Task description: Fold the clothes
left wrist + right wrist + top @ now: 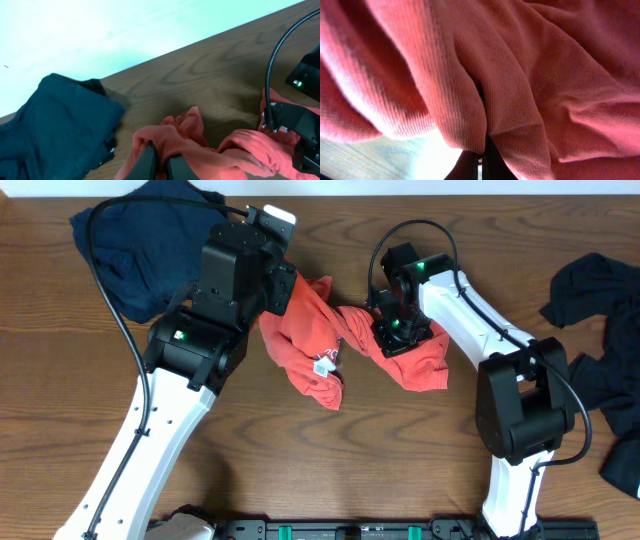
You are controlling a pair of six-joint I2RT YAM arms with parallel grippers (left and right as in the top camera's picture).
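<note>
Left gripper (160, 166) and right gripper (396, 330), angled inward, pinch the red shirt (308, 352)

Wooden table (400, 470) fills overhead view: mid-brown, strong wavy grain, matte finish. Far edge runs straight, with thin white strip (450, 185) beyond it along top. In left wrist view, table edge cuts diagonally and pale wall (125, 30) sits behind, whitish with faint blue-green tint, plain. Light bright and even, soft dark shadows on wood. In right wrist view, sliver of tabletop at lower left, washed out by glare.
</note>
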